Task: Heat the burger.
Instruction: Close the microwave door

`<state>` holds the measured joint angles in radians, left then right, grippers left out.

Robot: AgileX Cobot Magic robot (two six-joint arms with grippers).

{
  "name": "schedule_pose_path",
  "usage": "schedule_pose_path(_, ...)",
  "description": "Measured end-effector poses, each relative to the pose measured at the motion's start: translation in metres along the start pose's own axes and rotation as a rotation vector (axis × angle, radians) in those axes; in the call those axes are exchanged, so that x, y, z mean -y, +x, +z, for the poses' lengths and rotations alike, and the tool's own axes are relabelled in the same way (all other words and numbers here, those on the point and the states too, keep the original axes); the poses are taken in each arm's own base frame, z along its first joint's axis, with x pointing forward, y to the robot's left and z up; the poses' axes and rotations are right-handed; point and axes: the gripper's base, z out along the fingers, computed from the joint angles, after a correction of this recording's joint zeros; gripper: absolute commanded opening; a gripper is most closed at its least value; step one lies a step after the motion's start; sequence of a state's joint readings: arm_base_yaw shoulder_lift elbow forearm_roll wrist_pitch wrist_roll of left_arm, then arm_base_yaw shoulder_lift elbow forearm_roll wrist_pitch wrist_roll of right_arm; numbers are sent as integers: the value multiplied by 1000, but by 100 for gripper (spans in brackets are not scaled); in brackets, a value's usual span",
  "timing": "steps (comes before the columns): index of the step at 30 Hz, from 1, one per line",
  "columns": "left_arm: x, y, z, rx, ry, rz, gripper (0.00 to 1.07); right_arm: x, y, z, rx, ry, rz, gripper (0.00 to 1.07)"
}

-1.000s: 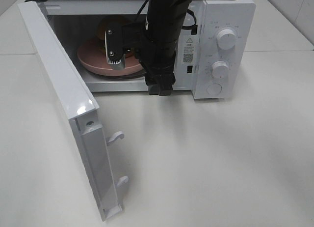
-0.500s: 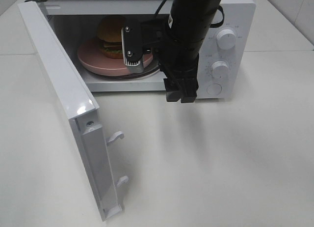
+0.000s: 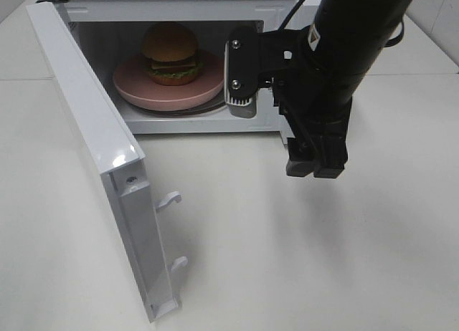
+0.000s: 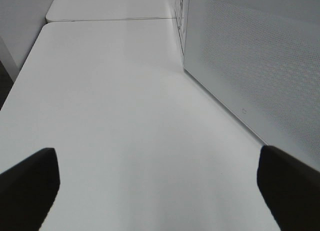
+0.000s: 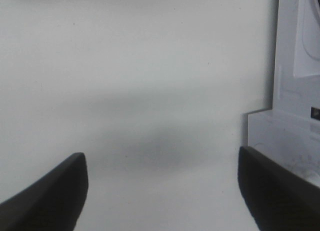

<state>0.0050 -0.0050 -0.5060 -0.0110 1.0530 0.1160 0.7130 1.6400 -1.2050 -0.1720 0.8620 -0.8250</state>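
Right pincer (image 3: 316, 166) hangs tips-down over bare surface (image 3: 358, 259), just in front of the right end of the microwave (image 3: 165, 8). Its fingers (image 5: 45, 196) stand wide apart with nothing between them, only surface beneath.

Burger (image 3: 171, 54) lies left of this pincer and deeper back, well apart from it, inside the microwave cavity. It sits upright on the pink plate (image 3: 133, 94), roughly centred.

Door (image 3: 86, 123) stands wide open, farther left of the right pincer than the burger.

Left pincer (image 4: 160, 191) is outside the high view. Its wrist view shows the fingers apart and empty, well above the surface, with the door's dotted face near on one side.
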Motion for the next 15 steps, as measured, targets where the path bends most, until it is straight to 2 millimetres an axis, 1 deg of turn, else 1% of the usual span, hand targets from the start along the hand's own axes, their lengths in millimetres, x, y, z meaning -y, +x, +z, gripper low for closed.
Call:
schedule_pose_path(1, 0, 0, 0, 0, 0, 0, 103, 0, 0, 0, 0, 0, 0, 85)
schedule_pose_path(3, 0, 0, 0, 0, 0, 0, 103, -7, 7, -8, 6, 8, 58, 86)
schedule_pose_path(4, 0, 0, 0, 0, 0, 0, 103, -7, 7, -8, 6, 8, 58, 86)
schedule_pose_path(6, 0, 0, 0, 0, 0, 0, 103, -15, 13, -11, -4, 2, 122, 86)
schedule_pose_path(10, 0, 0, 0, 0, 0, 0, 103, -21, 20, -15, -11, -2, 173, 85)
schedule_pose_path(12, 0, 0, 0, 0, 0, 0, 103, -24, 32, -19, -18, -2, 254, 84)
schedule_pose_path(13, 0, 0, 0, 0, 0, 0, 103, -24, 32, -19, -18, -2, 254, 84)
schedule_pose_path(14, 0, 0, 0, 0, 0, 0, 103, -24, 36, -20, -20, 0, 289, 84)
schedule_pose_path(15, 0, 0, 0, 0, 0, 0, 103, -23, 48, -24, -28, 6, 378, 83)
